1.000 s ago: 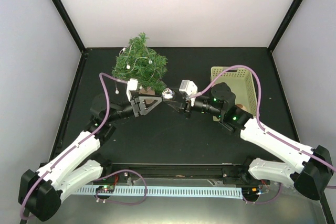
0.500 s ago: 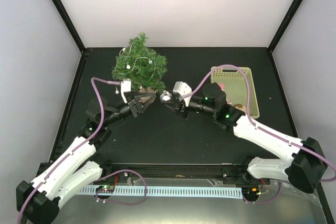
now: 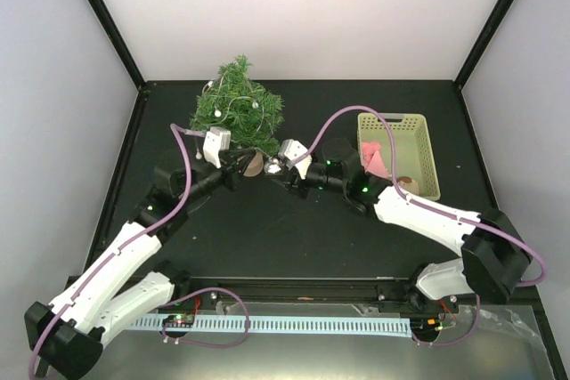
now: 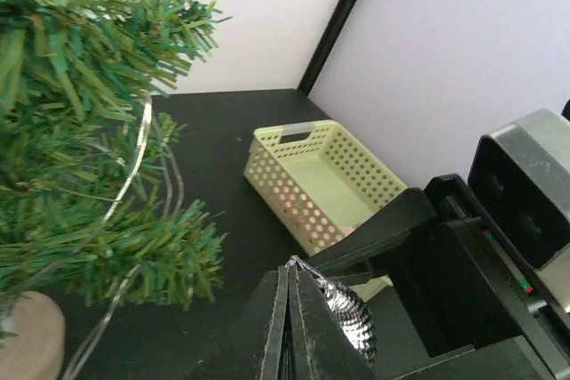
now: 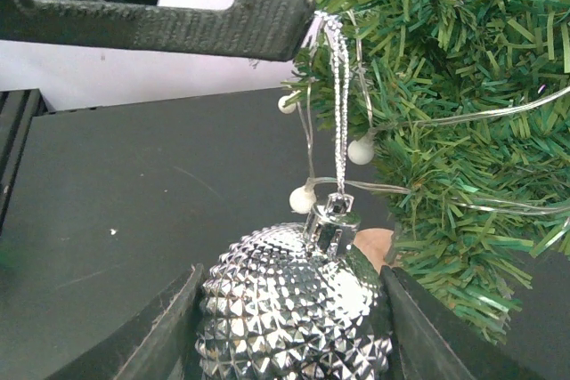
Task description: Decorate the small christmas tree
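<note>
My left gripper is fully closed, its two dark fingers pressed flat together on the silver hanging loop of a bauble. In the right wrist view the loop runs straight down from that pinch to the bauble's cap.

My right gripper stands about half open with the silver bauble seated between its fingers, one finger against each side of the faceted ball. So both arms have hold of the same ornament, the left on its string and the right on its body. From above, the two grippers meet tip to tip slightly left of the middle of the table.

The small christmas tree stands upright just beyond that meeting point, on its far side and a little to the left. Its lowest branches hang close over the left fingers, and the bauble sits right beside the wood disc base. A thin bead wire is draped through the needles next to the loop.

Further right, well apart from the tree, a pale green basket holds a pink item.
</note>
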`<state>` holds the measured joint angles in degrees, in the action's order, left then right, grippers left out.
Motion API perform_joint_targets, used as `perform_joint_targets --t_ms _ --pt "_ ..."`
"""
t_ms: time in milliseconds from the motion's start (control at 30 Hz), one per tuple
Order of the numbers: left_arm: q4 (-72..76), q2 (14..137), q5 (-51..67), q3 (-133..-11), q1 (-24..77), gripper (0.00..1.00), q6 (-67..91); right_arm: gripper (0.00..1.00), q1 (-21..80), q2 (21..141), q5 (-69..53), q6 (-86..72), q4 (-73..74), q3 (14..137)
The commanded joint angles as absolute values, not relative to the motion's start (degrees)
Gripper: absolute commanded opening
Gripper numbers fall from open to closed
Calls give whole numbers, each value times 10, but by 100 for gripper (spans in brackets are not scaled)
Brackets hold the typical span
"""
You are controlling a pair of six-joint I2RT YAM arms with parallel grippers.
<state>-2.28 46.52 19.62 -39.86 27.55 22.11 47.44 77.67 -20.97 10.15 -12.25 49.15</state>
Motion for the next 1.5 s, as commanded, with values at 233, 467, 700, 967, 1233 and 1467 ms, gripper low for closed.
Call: perform_joint_targets --t_ms 233,467,700,967,1233,1467 --pt "-95 483 155 -434 268 2 146 46 475 830 -167 110 -164 539" --pt "-136 503 154 -445 258 2 159 46 475 854 -167 121 -153 559" --pt "-136 517 155 -450 244 2 156 45 475 868 -163 120 -157 558" --pt "-105 533 160 -451 243 1 142 45 475 873 -129 127 -158 560" --pt "-102 556 165 -463 243 2 140 46 475 879 -118 126 -158 563" --pt "-99 570 164 -471 243 2 134 45 475 886 -115 125 -155 568"
